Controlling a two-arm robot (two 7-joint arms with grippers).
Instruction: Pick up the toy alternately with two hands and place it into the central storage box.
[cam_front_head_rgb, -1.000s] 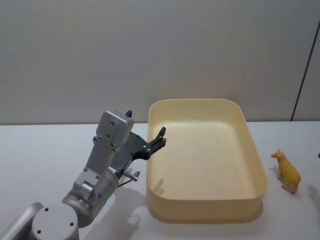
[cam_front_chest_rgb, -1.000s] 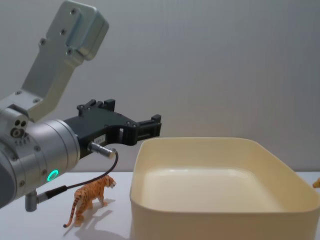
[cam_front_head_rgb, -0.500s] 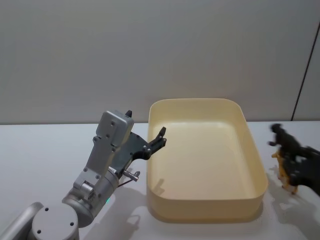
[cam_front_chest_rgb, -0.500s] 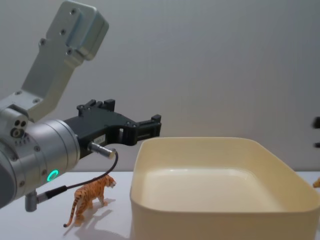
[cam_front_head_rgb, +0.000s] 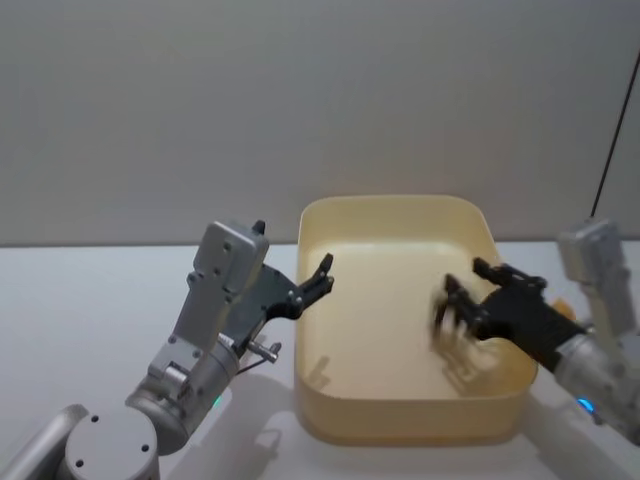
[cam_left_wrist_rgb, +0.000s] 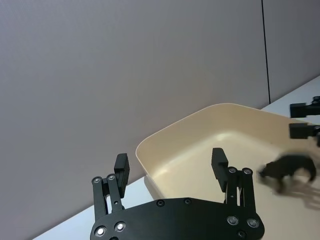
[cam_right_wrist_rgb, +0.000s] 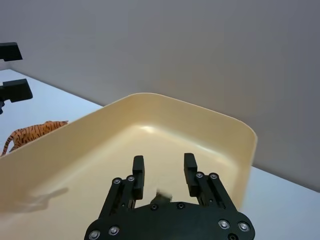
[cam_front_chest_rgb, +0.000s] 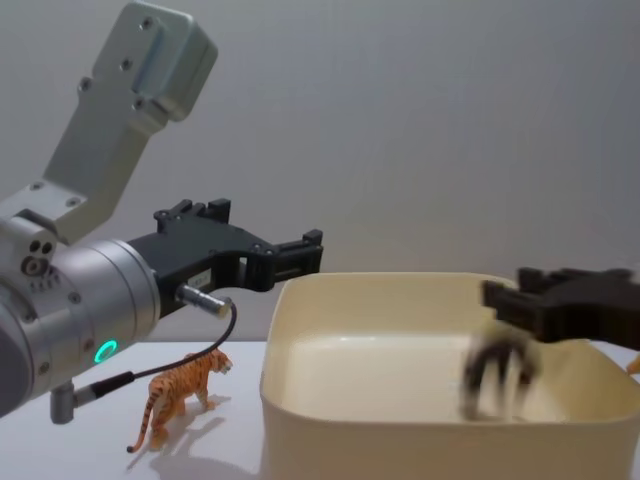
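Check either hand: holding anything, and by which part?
Nothing held: left hand open, empty beside the box; right hand open over it, blurred toy loose beneath.

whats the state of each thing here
storage box: upright, open-topped
left gripper: open, empty, by the box's left rim
right gripper: open, over the box
dark toy: blurred, loose in the box below right gripper
tiger toy: standing on the table

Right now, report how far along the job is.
Done: no toy lies settled in the box. In hand: a blurred dark toy is under the open right claw, inside the box, seemingly dropping in. Left: the tiger stands on the table left of the box, yet to go in; the open left claw hovers higher up, by the box's rim.
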